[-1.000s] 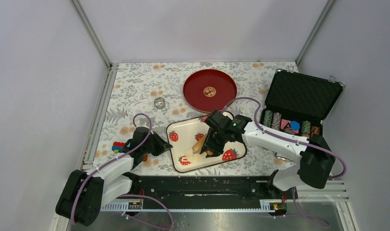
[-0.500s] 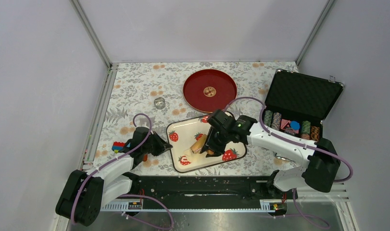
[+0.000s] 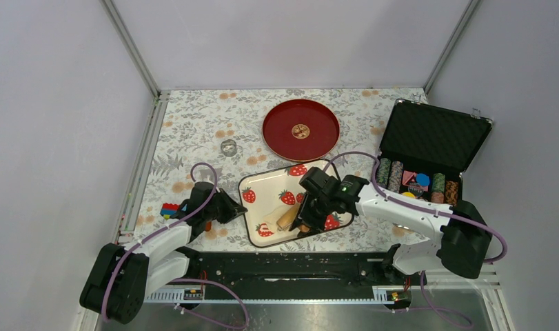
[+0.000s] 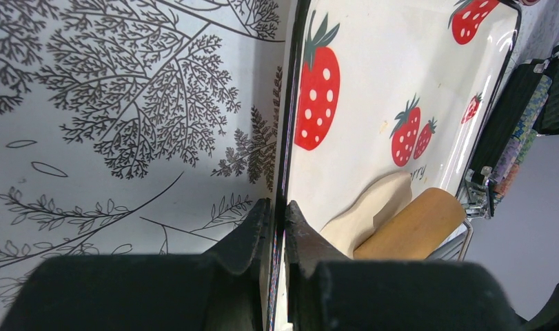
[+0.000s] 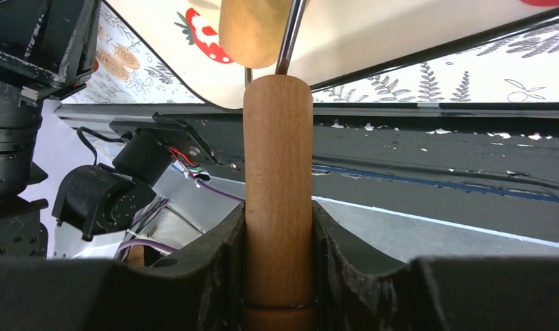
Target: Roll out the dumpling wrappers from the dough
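Dough [image 4: 370, 207]: flattened off-white patch lying on the tray [image 4: 380, 62], in its near half. Best seen from the left wrist: ragged outline, one side meeting the roller [image 4: 415, 222]. From the top view the patch is partly hidden by the roller [image 3: 287, 218] and its outline is faint

Roller: tan wooden drum [image 5: 252, 27] lying slantwise on the tray [image 3: 262, 181]. A thin metal rod [image 5: 290, 38] joins the drum to a wooden handle [image 5: 278, 172]

Right gripper [image 5: 278, 210]: both fingers pressed against the handle, one on each side, no gap. The handle runs up between them toward the drum. In the top view the right gripper [image 3: 306, 219] sits over the near-right part of the tray, wrist tilted down

Left gripper [image 4: 276, 212]: fingers clamped onto the tray's black left rim, one finger outside over the cloth [image 4: 125, 103], the other inside over the tray surface. In the top view the left gripper [image 3: 233, 208] is at the tray's left edge

Tray: cream, strawberry print, rounded rectangle, set askew to the table edge on the floral cloth [image 3: 194, 131]

Elsewhere:
- Red plate [image 3: 318, 138] beyond the tray, apart from it
- Ring cutter [image 3: 228, 146] to the far left of the tray
- Open black case [image 3: 435, 134] with chips [image 3: 393, 172] to the right
- Coloured blocks [image 3: 169, 208] beside the left arm
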Tool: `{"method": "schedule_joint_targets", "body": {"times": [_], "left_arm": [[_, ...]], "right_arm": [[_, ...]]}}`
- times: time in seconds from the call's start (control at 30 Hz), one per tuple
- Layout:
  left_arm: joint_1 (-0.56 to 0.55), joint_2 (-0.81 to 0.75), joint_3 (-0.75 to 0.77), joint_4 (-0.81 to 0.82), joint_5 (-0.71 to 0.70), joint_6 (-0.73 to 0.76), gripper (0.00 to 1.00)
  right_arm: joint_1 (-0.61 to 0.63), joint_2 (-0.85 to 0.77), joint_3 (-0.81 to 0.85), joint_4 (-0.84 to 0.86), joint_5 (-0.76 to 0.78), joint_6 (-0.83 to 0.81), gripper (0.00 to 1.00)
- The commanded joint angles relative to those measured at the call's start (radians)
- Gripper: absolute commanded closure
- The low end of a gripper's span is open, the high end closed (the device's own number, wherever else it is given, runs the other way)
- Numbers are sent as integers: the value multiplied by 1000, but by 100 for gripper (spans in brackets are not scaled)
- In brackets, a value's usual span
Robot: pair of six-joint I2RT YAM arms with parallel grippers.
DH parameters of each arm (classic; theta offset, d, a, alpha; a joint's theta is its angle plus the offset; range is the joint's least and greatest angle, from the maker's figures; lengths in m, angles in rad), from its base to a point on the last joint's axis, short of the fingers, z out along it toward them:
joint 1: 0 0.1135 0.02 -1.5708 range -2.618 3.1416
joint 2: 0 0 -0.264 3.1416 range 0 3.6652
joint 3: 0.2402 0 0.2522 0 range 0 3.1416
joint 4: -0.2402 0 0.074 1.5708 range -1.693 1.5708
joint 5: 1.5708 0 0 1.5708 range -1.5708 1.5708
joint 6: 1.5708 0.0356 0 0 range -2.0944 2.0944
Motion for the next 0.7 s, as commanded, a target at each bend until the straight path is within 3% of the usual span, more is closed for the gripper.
{"method": "schedule_joint_targets", "body": {"times": [0.0, 0.67], "left_arm": [[7, -7, 5, 53, -7, -11, 100], [7, -8, 5, 51, -9, -11, 100]], "right_arm": [[15, 1, -63, 67, -45, 36, 100], [-52, -58, -414, 285, -111, 198, 100]]}}
